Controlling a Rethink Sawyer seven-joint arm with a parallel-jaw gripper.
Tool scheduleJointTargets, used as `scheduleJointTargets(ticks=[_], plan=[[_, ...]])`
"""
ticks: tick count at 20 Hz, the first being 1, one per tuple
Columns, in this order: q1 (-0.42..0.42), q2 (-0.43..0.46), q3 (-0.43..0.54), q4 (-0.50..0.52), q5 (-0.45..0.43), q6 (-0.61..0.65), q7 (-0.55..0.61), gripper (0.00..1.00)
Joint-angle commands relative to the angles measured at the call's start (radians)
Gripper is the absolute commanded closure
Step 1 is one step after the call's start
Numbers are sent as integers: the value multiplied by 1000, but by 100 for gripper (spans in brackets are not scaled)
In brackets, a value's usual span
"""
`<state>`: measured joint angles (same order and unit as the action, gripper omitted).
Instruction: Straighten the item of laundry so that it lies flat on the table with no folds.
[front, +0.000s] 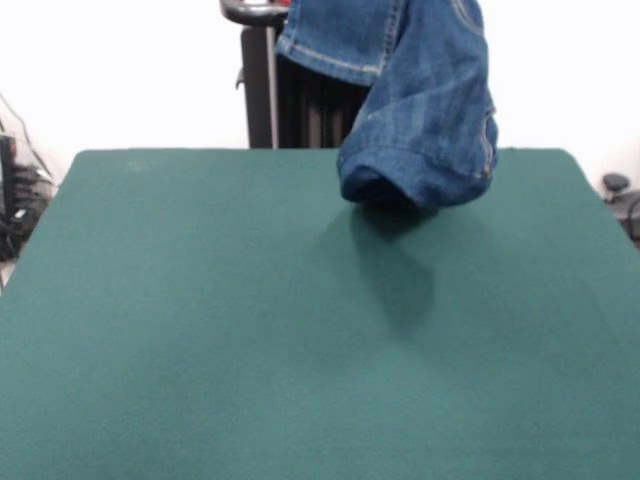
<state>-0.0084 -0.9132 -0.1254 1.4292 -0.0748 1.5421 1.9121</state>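
The item of laundry (425, 100), a pair of small blue denim jeans with orange-tan stitching, hangs down from the picture's top edge over the far right part of the table (200, 330). One hemmed leg end (330, 45) dangles at the upper left. The rounded lower fold (415, 185) sits right at the dark green table top, with its shadow (400, 270) just beneath; I cannot tell whether it touches. The gripper is above the picture's top edge and out of view.
A black pedestal with a grey pole (272, 90) stands behind the table's far edge. Cables (18, 210) lie off the table's left side and a dark object (617, 186) sits off its right corner.
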Motion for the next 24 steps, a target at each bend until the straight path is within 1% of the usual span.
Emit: scheduleJointTargets(ticks=[1, 5, 9, 17, 24], plan=[[-3, -29, 17, -155, -1, 325, 219, 100], [-31, -2, 46, -295, -28, 484, 199, 100], [-49, 32, 70, -407, -53, 596, 183, 100], [-72, 134, 110, -635, -99, 776, 161, 100], [-72, 195, 109, -766, -112, 868, 149, 100]])
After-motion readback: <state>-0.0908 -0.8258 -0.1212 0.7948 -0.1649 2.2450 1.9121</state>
